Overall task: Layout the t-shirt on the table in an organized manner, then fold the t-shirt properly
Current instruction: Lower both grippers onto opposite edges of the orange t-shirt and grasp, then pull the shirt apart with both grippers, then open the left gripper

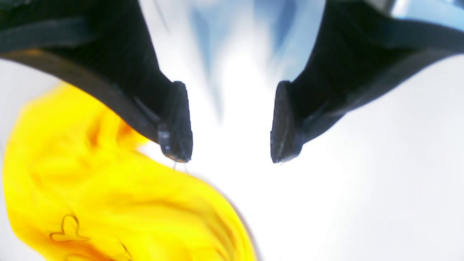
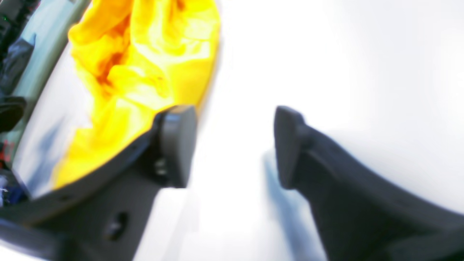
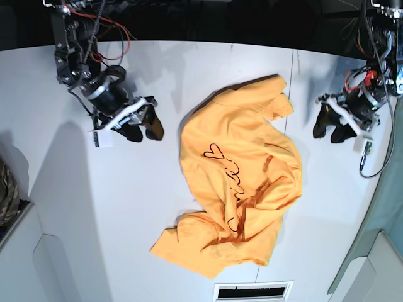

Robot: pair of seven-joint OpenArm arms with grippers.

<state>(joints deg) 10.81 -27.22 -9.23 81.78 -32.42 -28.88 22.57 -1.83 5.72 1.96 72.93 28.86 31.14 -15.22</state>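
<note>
The orange-yellow t-shirt (image 3: 239, 182) lies crumpled in the middle of the white table (image 3: 94, 207), lettering and heart outline facing up, its lower part bunched and folded over. My right gripper (image 3: 143, 129) hangs open and empty to the shirt's left, apart from it. My left gripper (image 3: 332, 129) hangs open and empty to the shirt's right, apart from it. In the left wrist view the open gripper (image 1: 232, 145) is over bare table (image 1: 362, 181), with the shirt (image 1: 108, 203) at lower left. In the right wrist view the open gripper (image 2: 233, 145) is over bare table (image 2: 344, 72), with the shirt (image 2: 145, 65) at upper left.
A dark seam line (image 3: 293, 82) runs across the table behind the shirt. A slotted vent (image 3: 252, 291) sits at the table's near edge below the shirt. A mottled object (image 3: 6, 189) lies past the left edge. A teal panel (image 3: 384, 239) borders the right edge.
</note>
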